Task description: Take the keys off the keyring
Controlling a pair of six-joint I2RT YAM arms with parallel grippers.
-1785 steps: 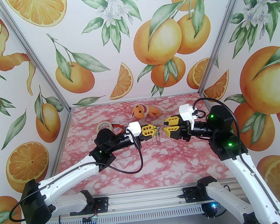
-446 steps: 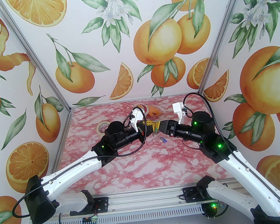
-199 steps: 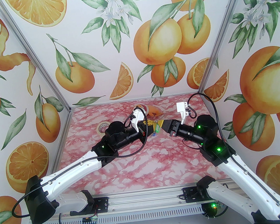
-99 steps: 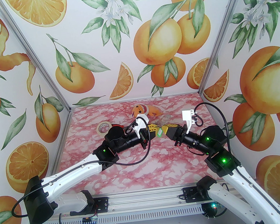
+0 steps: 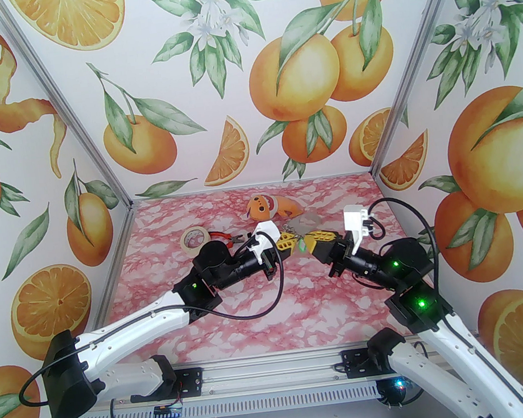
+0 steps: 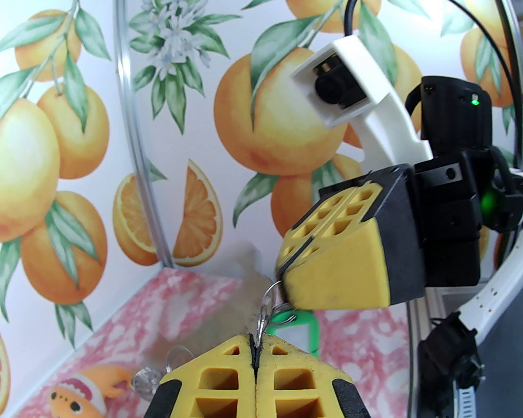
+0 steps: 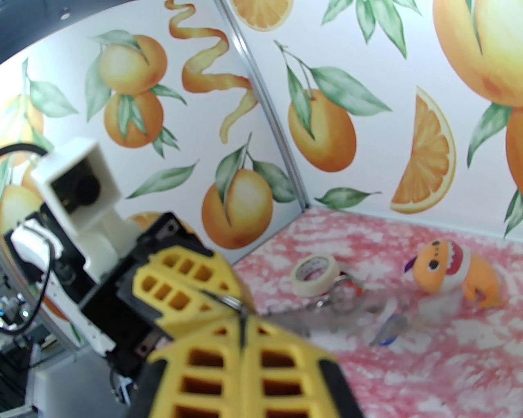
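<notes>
Left gripper (image 5: 292,239) and right gripper (image 5: 307,244) are staying clenched on the keyring (image 5: 308,220), sinking lower mid-frame; we are still working the green key (image 5: 302,247) off

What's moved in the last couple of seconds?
Both wrists have dropped lower, the right one drawing back toward its base; the left no longer covers the plush toy or pliers. The green key has swung into sight where the left gripper and right gripper meet; the keyring is a grey blur behind. Same: both sets of fingers shut on the small ring; tape unmoved.
</notes>
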